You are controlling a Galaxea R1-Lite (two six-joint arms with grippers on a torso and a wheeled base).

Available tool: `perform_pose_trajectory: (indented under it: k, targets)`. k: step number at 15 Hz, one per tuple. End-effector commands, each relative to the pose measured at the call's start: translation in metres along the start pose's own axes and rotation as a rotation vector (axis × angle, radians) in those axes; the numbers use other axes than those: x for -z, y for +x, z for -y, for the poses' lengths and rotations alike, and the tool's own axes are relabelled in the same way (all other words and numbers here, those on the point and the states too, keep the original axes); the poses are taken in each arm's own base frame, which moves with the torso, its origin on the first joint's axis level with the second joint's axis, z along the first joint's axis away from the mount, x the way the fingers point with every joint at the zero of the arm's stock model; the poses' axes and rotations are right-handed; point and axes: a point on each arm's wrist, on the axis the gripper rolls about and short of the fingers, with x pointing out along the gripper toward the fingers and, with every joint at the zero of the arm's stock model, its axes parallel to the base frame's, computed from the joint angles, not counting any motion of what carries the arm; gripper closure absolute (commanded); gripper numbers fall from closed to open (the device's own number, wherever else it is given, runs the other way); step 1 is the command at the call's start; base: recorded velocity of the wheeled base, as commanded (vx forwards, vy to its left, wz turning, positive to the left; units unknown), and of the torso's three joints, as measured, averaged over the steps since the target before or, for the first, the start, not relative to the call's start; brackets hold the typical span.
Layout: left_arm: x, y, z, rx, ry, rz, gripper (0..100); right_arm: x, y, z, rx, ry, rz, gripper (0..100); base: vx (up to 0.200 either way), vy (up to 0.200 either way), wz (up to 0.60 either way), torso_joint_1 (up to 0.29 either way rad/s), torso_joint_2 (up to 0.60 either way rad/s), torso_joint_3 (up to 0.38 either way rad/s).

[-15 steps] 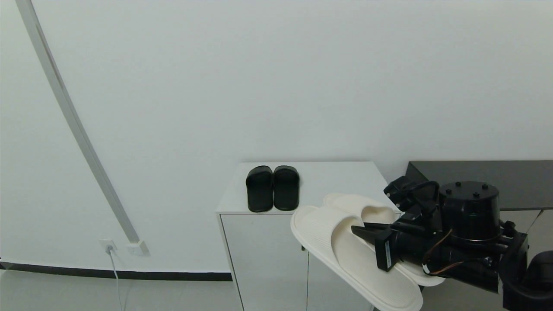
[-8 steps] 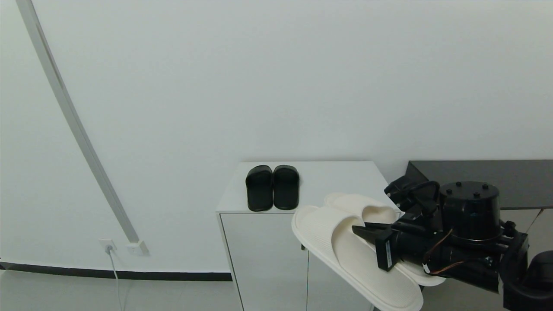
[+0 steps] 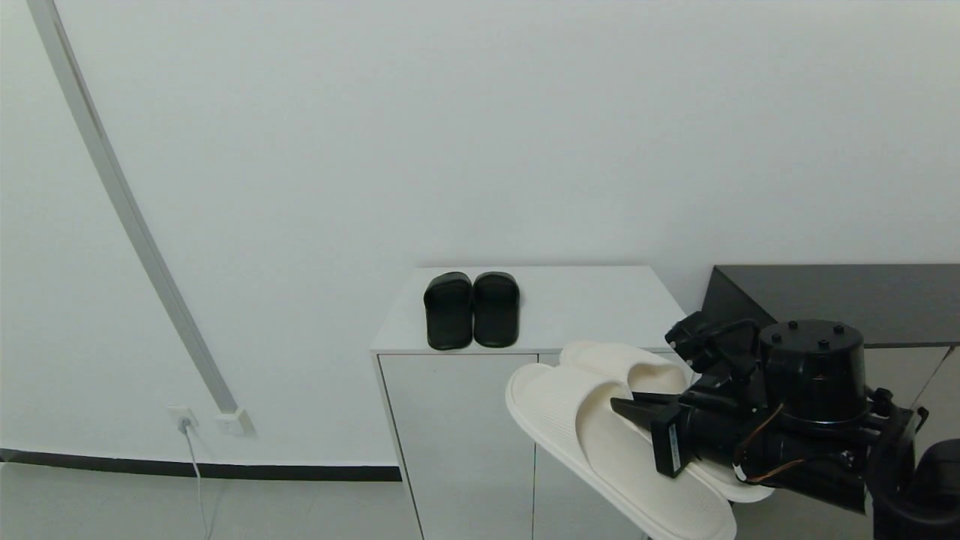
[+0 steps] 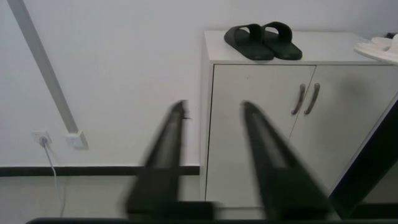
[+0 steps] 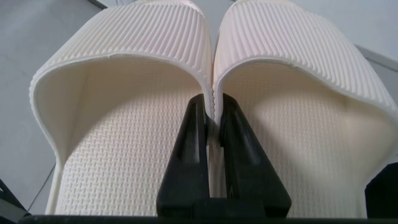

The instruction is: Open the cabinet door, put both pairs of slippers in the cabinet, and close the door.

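A white cabinet (image 3: 457, 420) stands against the wall, both doors shut, with two handles (image 4: 306, 99) at the middle seam. A pair of black slippers (image 3: 472, 309) (image 4: 263, 41) lies side by side on its top. My right gripper (image 3: 624, 406) (image 5: 212, 106) is shut on the inner edges of a pair of white slippers (image 3: 600, 420) (image 5: 124, 124). It holds them tilted in the air in front of the cabinet's right door, near the top edge. My left gripper (image 4: 214, 107) is open and holds nothing, low and to the left, facing the cabinet front.
A dark counter (image 3: 840, 292) adjoins the cabinet on the right. Left of the cabinet the wall carries a slanted grey conduit (image 3: 112, 187) and a socket (image 3: 180, 416) with a cable running down. Bare floor (image 3: 187, 510) lies left of the cabinet.
The head view has shifted, so the cabinet and black slippers sit higher in the picture. The white slippers, still held by my right gripper, only look lower against the cabinet.
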Motion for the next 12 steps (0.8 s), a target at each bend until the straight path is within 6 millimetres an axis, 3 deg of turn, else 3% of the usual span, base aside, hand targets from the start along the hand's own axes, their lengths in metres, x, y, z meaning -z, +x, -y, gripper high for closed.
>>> perform_pose_trajectory:
  k: [1, 12]
  targets:
    - [-0.0001, 0.0001, 0.0, -0.002, 0.0, 0.0, 0, 0.0021, 0.002, 0.0002, 0.0, 0.001, -0.01, 100, 0.0, 0.0, 0.0, -0.159, 0.34, 0.193]
    - [-0.0001, 0.0001, -0.0001, -0.001, 0.0, 0.0, 0, 0.0071, 0.0095, -0.0013, -0.009, -0.019, -0.03, 100, 0.0, 0.0, 0.0, -0.183, 0.43, 0.243]
